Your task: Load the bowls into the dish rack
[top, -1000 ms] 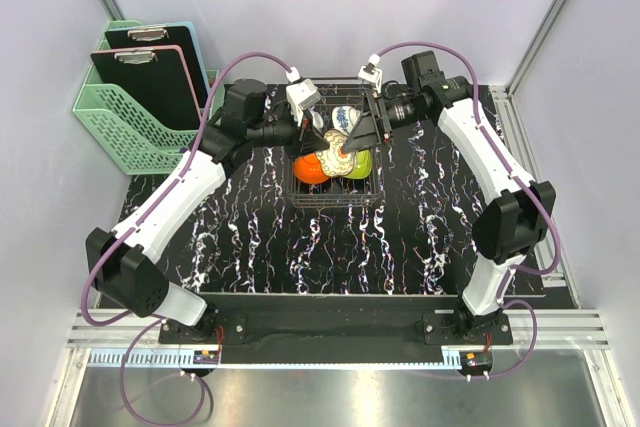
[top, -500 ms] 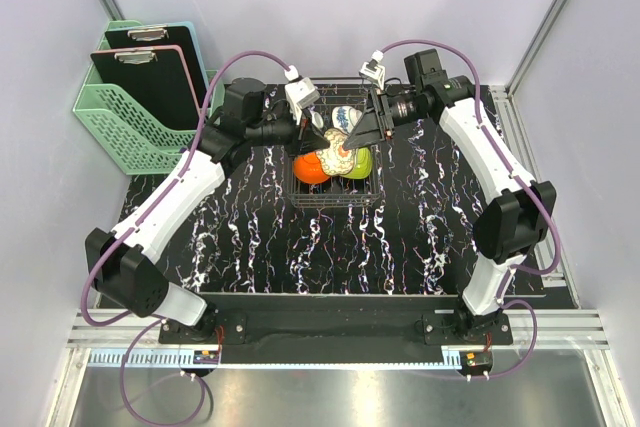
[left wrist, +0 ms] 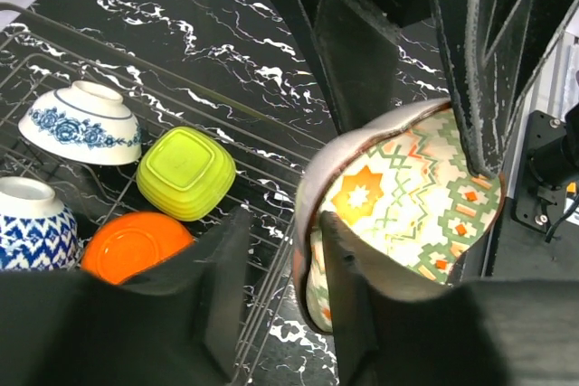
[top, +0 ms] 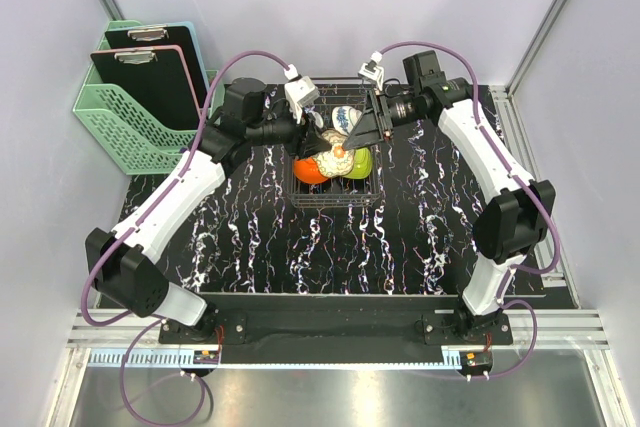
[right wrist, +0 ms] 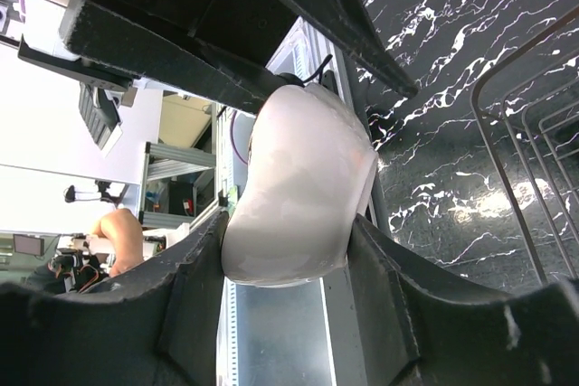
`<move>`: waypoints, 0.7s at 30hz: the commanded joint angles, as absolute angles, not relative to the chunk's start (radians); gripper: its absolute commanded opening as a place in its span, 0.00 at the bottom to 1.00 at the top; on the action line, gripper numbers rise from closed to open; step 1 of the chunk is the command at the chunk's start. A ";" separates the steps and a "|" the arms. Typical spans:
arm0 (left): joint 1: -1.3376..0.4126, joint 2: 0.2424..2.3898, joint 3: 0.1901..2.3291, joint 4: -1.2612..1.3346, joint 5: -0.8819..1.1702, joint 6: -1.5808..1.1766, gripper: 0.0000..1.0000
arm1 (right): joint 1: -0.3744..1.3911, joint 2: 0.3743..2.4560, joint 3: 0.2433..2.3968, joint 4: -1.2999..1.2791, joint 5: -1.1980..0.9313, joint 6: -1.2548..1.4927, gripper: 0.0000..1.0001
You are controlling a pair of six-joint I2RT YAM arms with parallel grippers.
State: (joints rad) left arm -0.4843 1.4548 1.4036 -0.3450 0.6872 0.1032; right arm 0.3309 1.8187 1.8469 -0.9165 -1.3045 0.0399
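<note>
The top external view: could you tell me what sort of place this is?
Likely a robotics lab cell: plain white enclosure walls, an aluminium rail frame, and a black marbled tabletop.

The dark wire dish rack [top: 335, 197] holds a white bowl [left wrist: 80, 124] with blue flowers, a blue-and-white zigzag bowl [left wrist: 32, 223], a lime green bowl [left wrist: 185, 172] and an orange bowl [left wrist: 136, 246]. Above the rack, a cream bowl [left wrist: 407, 205] shows orange-and-green geometric patterning inside.

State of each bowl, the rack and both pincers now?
cream bowl: airborne, in right pincer
right pincer: shut on cream bowl
left pincer: open, astride its rim
orange bowl: racked, base up
lime bowl: racked, base up
floral blue bowl: racked, base up
zigzag blue bowl: racked, base up
dish rack: holding four bowls
</note>
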 commanded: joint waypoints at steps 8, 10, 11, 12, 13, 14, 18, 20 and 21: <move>-0.468 1.447 1.447 -0.293 0.606 0.101 0.50 | 0.342 1.796 1.816 -0.862 -1.305 0.083 0.00; -0.466 1.445 1.442 -0.295 0.606 0.101 0.50 | 0.342 1.798 1.815 -0.856 -1.296 0.087 0.00; -0.465 1.442 1.442 -0.298 0.604 0.103 0.50 | 0.342 1.798 1.816 -0.854 -1.292 0.094 0.00; -0.466 1.443 1.440 -0.302 0.600 0.106 0.50 | 0.342 1.802 1.815 -0.853 -1.273 0.095 0.00; -0.462 1.440 1.445 -0.307 0.598 0.110 0.50 | 0.341 1.802 1.813 -0.851 -1.264 0.097 0.00; -0.462 1.436 1.448 -0.314 0.594 0.113 0.50 | 0.342 1.802 1.812 -0.850 -1.256 0.098 0.00; -0.442 1.420 1.456 -0.337 0.572 0.118 0.50 | 0.342 1.818 1.812 -0.847 -1.165 0.100 0.00; -0.430 1.405 1.450 -0.353 0.522 0.117 0.50 | 0.341 1.827 1.828 -0.850 -1.102 0.098 0.00; -0.422 1.398 1.442 -0.354 0.508 0.118 0.50 | 0.342 1.833 1.835 -0.850 -1.047 0.094 0.00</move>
